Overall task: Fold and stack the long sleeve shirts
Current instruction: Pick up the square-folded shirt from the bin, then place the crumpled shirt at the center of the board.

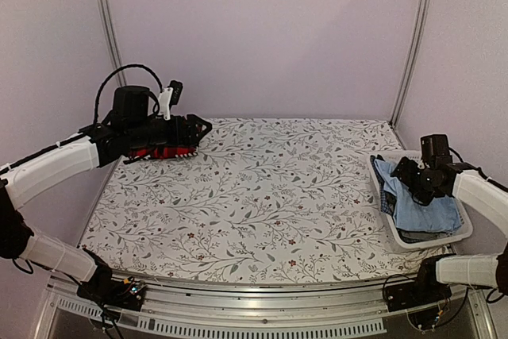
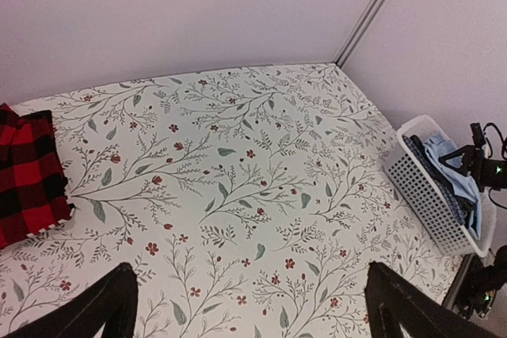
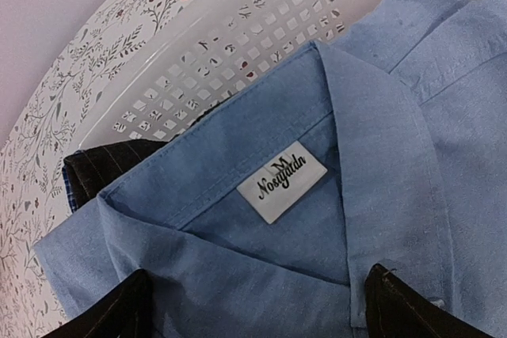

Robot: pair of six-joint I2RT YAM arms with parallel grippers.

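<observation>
Just beneath the open right hand (image 3: 261, 306), the light blue shirt (image 3: 380, 156), collar up, in the white basket (image 3: 238, 29).

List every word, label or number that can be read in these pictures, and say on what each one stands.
"Noeuyatdn" (script, so the letters are not certain), under a small mark too small to read: on the white tag sewn inside the collar of the light blue shirt.
No other text shows in any view.
</observation>
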